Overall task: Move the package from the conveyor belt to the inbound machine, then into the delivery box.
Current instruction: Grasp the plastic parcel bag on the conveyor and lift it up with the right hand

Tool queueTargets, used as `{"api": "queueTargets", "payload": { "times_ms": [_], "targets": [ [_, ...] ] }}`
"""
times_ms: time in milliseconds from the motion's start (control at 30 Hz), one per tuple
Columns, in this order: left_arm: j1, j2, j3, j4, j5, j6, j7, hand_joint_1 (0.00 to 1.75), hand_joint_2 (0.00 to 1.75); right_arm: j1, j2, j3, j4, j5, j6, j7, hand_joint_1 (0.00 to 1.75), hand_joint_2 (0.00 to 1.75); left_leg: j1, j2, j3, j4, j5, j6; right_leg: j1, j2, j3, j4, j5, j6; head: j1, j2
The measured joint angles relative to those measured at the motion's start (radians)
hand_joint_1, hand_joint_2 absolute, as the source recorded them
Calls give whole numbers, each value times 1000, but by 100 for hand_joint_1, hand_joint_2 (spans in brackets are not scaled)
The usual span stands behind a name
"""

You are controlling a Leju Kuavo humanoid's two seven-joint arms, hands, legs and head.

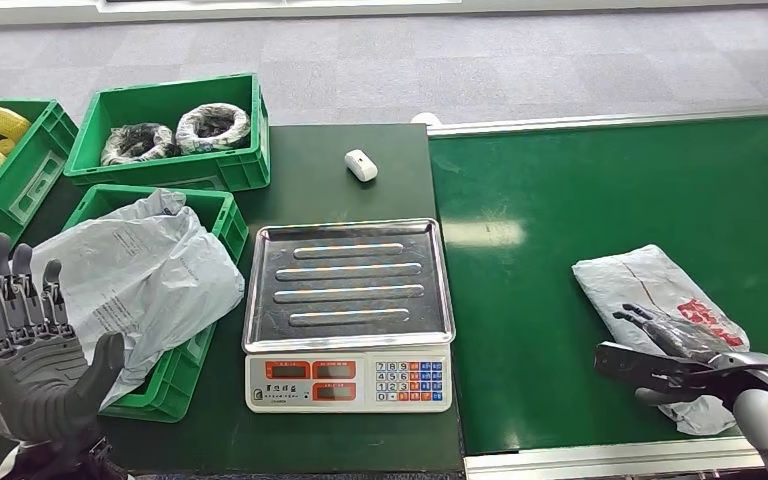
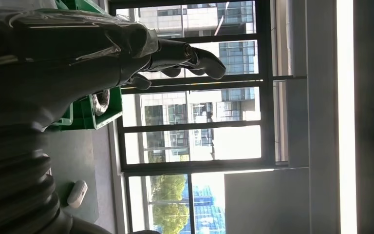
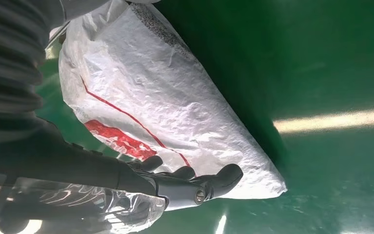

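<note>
**Package under the right hand, not yet gripped**

Package (image 1: 660, 300) is a white poly bag with red print, lying flat on the green belt (image 1: 560, 180).

Head view: the right hand (image 1: 675, 350) lies on the bag's near end, fingers stretched forward over it. Whether they pinch any film I cannot tell. Off to that hand's left, across the belt edge, stands the scale (image 1: 349, 300) with its steel tray bare. The left hand (image 1: 30, 345) is raised, palm up, fingers apart and holding nothing; just beyond it a grey bag (image 1: 145, 275) lies across a green crate (image 1: 215, 210).

Left wrist view: the left hand (image 2: 175, 56) points up at windows, fingers loosely curved, nothing in them.

Right wrist view: the right hand (image 3: 175, 183) lies along the package (image 3: 175, 107), fingertips (image 3: 226, 175) beside its edge, loosely extended and not wrapped round it.

Risk, as I judge it: the film is slick and slack. A shallow pinch on a loose fold could slip on the way to the scale, or the bag could sag and catch the tray rim.
</note>
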Motion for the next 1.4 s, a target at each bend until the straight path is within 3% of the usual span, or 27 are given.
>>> {"api": "queueTargets", "payload": {
  "times_ms": [167, 333, 500, 700, 933, 1133, 1400],
  "targets": [
    [0, 2, 0, 0, 0, 1, -1, 0, 175, 11, -7, 24, -39, -6, -1, 5, 0, 175, 0, 0, 0, 0, 0, 0, 0, 0, 0, 0, 0, 0, 0, 0],
    [14, 4, 1, 0, -3, 15, -11, 0, 175, -13, -22, 39, -37, 56, -56, 137, 0, 175, 0, 0, 0, 0, 0, 0, 0, 0, 0, 0, 0, 0, 0, 0],
    [23, 5, 1, 0, -6, 19, -12, 0, 175, -38, -34, 51, -16, 82, -79, 165, 0, 175, 0, 0, 0, 0, 0, 0, 0, 0, 0, 0, 0, 0, 0, 0],
    [22, 3, -2, 0, -18, 35, -12, 0, 175, -89, -19, 51, 103, 305, -221, 348, 0, 175, 0, 0, 1, 0, 0, 0, 0, 0, 0, 0, 0, 0, 0, 0],
    [9, -3, -14, 4, -19, 41, -6, 0, 175, -146, 33, 42, 352, 437, -347, 330, 0, 175, 0, 1, 0, 0, 0, 0, 0, 0, 0, 0, 0, 0, 0, 0],
    [21, -6, -16, -6, -21, 52, -5, 0, 175, -257, 90, 42, 545, 563, -476, 349, 0, 175, 0, 4, 1, 0, 0, 0, 0, 1, 0, 0, 0, 0, 0, 0],
    [18, -4, -16, -7, -4, 63, -8, 0, 175, -298, 170, 54, 654, 606, -519, 334, 0, 175, 0, 3, 1, 0, 0, 0, 0, 1, 0, 0, 0, 0, 0, 0]
  ]
}}
